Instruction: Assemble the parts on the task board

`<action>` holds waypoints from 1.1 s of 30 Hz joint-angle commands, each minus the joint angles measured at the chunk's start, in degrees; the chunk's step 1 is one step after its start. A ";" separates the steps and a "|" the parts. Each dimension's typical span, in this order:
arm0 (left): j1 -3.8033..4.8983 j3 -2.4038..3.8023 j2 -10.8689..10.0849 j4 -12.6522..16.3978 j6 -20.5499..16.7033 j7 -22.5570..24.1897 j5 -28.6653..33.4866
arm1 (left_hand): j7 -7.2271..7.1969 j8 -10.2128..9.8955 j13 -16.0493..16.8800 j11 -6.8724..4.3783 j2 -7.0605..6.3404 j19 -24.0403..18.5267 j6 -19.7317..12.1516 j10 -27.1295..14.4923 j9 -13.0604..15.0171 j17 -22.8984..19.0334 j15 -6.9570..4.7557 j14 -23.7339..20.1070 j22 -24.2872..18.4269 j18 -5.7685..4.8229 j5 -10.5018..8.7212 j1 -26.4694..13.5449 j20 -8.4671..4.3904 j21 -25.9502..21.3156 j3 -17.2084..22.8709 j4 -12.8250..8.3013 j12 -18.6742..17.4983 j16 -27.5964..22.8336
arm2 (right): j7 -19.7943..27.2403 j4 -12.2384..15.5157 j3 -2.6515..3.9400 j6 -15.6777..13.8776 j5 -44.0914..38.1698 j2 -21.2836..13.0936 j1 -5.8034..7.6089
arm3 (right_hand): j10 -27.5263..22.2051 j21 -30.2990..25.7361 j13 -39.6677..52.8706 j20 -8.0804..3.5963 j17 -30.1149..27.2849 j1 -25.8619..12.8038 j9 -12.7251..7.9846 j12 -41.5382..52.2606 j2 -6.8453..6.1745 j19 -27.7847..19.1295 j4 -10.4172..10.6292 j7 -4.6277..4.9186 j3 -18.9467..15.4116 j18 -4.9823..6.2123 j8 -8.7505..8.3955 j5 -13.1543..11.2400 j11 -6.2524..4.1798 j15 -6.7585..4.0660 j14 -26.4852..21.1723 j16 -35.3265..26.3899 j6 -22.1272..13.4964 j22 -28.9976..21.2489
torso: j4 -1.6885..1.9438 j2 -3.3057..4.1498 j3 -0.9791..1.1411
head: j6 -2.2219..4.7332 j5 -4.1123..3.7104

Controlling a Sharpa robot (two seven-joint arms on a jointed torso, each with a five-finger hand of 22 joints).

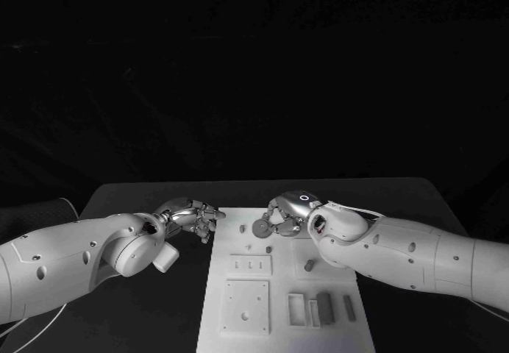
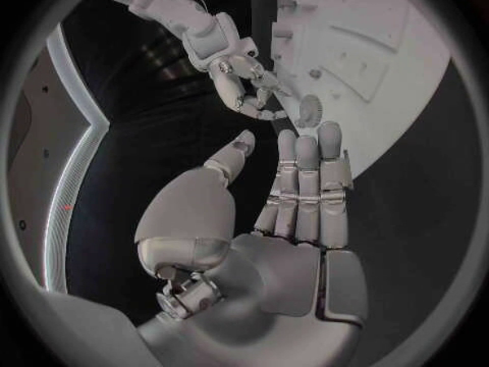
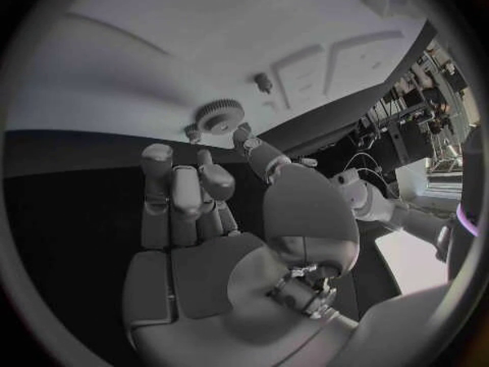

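White task board (image 1: 285,294) on black table (image 1: 127,198) | grey gear (image 3: 218,116) | dark grey blocks (image 1: 326,307) | silver hands, white arms

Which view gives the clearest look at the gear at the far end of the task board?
The right wrist view: the gear lies on the task board with its teeth plain, just beyond the right hand. In the head view the gear is partly covered by that hand's fingers. The left wrist view shows the gear small.

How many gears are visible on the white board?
1 gear: it lies at the far end of the task board, just beyond the right hand. That hand may hide others.
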 commanded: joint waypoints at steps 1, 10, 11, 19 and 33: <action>0.06 0.05 0.02 -0.35 -0.16 1.28 -0.02 | 0.72 -0.17 0.08 0.42 -0.49 -0.12 0.84 -0.18 0.10 -0.07 0.03 -0.59 0.10 2.77 -0.03 -0.36 -0.10 -0.34 -0.08 -0.44 -0.23 0.15 | 0.49 1.98 1.02 -1.38 2.96 -1.72 0.71 | 0.44 -0.21 -0.07 -0.33 -0.13 0.14 -0.09 -0.35 -0.73 0.27 0.66 0.27 0.31 4.83 -0.42 -0.37 0.17 0.15 0.22 -0.36 -0.39 0.52 | -0.16 -0.04 0.07 | 0.43 -0.14; 0.04 0.03 0.37 -2.11 -0.24 1.85 0.03 | 0.81 -0.25 0.02 0.52 -0.55 -0.32 0.73 -0.43 0.12 -0.18 0.13 -0.85 0.12 2.73 -0.01 -0.34 -0.02 -0.53 -0.07 -0.54 -0.61 0.04 | 9.66 4.06 2.83 -0.75 14.23 -8.07 2.16 | -0.33 -0.70 -0.07 -0.15 -2.53 1.31 -0.30 -0.71 -0.65 -0.56 0.49 0.62 0.62 4.83 -0.82 -0.22 0.52 0.44 -1.80 -1.55 -1.16 0.56 | -0.70 -0.53 0.38 | 1.19 -0.19; 0.03 0.02 0.48 -2.31 -0.25 1.87 0.03 | 0.83 -0.25 -0.01 0.55 -0.56 -0.40 0.73 -0.51 0.13 -0.22 0.17 -0.94 0.12 2.72 -0.01 -0.33 0.01 -0.60 -0.06 -0.57 -0.76 -0.01 | 12.24 3.90 2.84 0.50 17.17 -8.94 2.23 | -0.61 -0.86 -0.09 -0.05 -3.27 1.58 -0.35 -0.83 -0.38 -0.88 0.08 0.69 0.53 4.83 -0.91 -0.19 0.59 0.49 -2.48 -1.94 -1.35 0.57 | -0.78 -0.61 0.43 | 1.27 -0.21; -0.01 -0.06 0.90 -3.08 -0.18 1.94 0.03 | 0.93 -0.24 -0.21 0.67 -0.49 -0.75 0.75 -0.76 0.21 -0.50 0.35 -1.32 0.05 2.67 0.00 -0.38 0.17 -1.01 0.02 -0.63 -1.46 -0.38 | 23.22 0.46 2.82 5.51 27.31 -12.71 2.26 | -4.13 -3.02 -0.21 2.02 -3.63 1.72 -0.59 -2.18 1.60 -4.43 -3.64 0.58 -1.06 4.83 -1.26 -0.22 0.53 0.49 -6.15 -3.70 -2.29 0.32 | -1.38 -1.07 0.78 | 1.51 -0.62; -0.11 -0.17 1.29 -3.72 0.02 1.95 0.03 | 0.96 -0.24 -0.26 0.71 -0.52 -0.84 0.75 -0.80 0.24 -0.61 0.41 -1.41 0.02 2.66 0.00 -0.40 0.23 -1.15 0.04 -0.66 -1.70 -0.49 | 25.78 -4.43 2.63 5.62 25.18 -17.93 1.96 | -7.86 -4.62 0.04 3.86 -3.72 5.82 -0.64 -3.06 0.33 -7.41 -4.95 -0.54 -1.41 4.83 -1.14 -0.17 -0.56 -0.46 -9.68 -4.88 -3.21 0.41 | -1.57 -1.27 0.94 | 1.48 -1.49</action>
